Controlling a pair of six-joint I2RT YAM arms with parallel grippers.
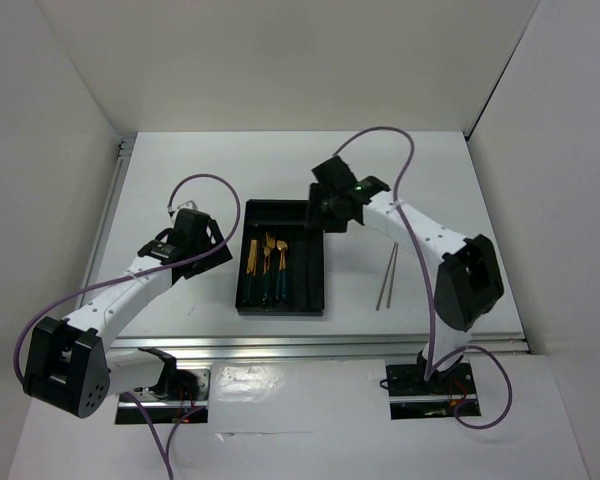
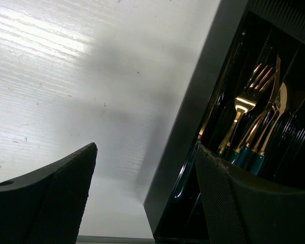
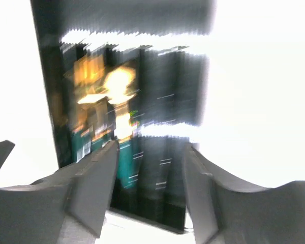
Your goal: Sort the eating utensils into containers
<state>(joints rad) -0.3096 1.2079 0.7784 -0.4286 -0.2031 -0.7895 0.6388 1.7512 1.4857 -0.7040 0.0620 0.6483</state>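
Right gripper (image 3: 150,148) is hovering jaws apart, empty, over the black rectangular plastic tray (image 1: 311,272), upper right. Left gripper (image 2: 145,148) is also sitting apart and empty, left of the tray. Gold-headed teal-handled utensils (image 1: 268,262) are lying in the left compartments. Two thin grey-brown chopsticks (image 1: 387,277) are lying on the white table (image 1: 180,180), right of the tray. Risk: the thin sticks slipping or separating when pinched.

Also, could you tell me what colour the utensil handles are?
The handles are dark teal, clearest in the left wrist view.
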